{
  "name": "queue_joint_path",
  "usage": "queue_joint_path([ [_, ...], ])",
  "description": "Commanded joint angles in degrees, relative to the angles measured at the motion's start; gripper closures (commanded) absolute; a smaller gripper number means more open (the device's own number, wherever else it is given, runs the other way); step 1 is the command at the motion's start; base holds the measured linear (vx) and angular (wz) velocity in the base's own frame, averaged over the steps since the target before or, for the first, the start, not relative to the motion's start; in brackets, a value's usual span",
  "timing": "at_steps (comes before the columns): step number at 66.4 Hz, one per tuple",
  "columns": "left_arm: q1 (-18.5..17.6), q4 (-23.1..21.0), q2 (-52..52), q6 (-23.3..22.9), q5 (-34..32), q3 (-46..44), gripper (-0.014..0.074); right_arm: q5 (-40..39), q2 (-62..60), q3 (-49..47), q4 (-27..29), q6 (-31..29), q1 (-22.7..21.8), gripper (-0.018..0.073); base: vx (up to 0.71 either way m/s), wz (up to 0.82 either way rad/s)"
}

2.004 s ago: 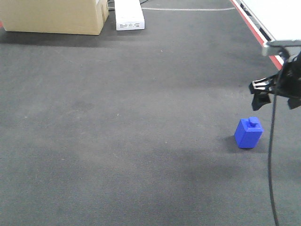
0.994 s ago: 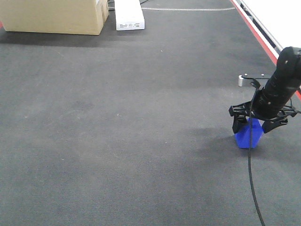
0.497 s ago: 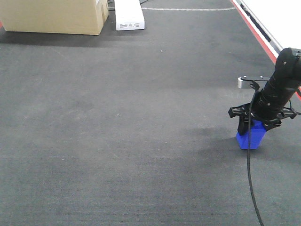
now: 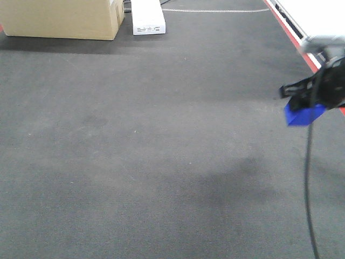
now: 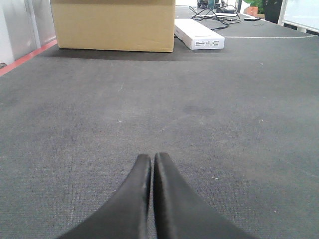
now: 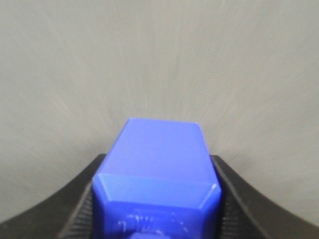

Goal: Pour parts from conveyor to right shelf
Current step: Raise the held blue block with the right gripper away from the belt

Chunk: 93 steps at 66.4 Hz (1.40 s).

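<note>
A small bright-blue block, the part point(image 4: 303, 115) point(image 6: 158, 174), hangs above the dark-grey conveyor belt point(image 4: 151, 140) at the far right, clamped between the black fingers of my right gripper point(image 4: 307, 102) point(image 6: 157, 199). The right wrist view is motion-blurred, with the block filling the space between both fingers. My left gripper point(image 5: 151, 158) sits low over the belt with its two dark fingertips pressed together and nothing between them. The right shelf is out of view.
A large cardboard box point(image 4: 62, 19) point(image 5: 113, 24) and a flat white carton point(image 4: 148, 17) point(image 5: 198, 35) lie at the belt's far end. A red stripe point(image 4: 291, 38) runs along the belt's right edge. A black cable point(image 4: 309, 178) hangs from the right arm.
My right gripper came down over the blue block, shut on it, and has now lifted it off the belt, up and to the right. The left gripper shows no earlier frame.
</note>
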Motion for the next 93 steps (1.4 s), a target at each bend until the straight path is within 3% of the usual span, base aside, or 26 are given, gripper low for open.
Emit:
queue_joint_path([
  [1,0.2,-0.5,-0.7,-0.5,-4.1,-1.1,0.0603,-8.5,-9.7,5.1,0.4,-1.0,-0.4,0.0565,0.00,0.00],
  [16,0.2,-0.5,-0.7,-0.5,-4.1,-1.1,0.0603,-19.3,-29.6,23.2,1.3,-1.1,-0.4,0.0565,0.00,0.00],
  [47,0.2,-0.5,-0.7,-0.5,-4.1,-1.1,0.0603,-26.9,-65.3,51.1,1.5,-1.3,-0.4,0.0565,0.00,0.00],
  [64,0.2,-0.5,-0.7,-0.5,-4.1,-1.1,0.0603,-25.3,-73.8,55.8,1.9,-1.3,-0.4,0.0565,0.00,0.00],
  [93,0.2,-0.5,-0.7,-0.5,-4.1,-1.1,0.0603,-24.1,-74.4,55.8,2.0,-1.0,-0.4,0.0564,0.00,0.00],
])
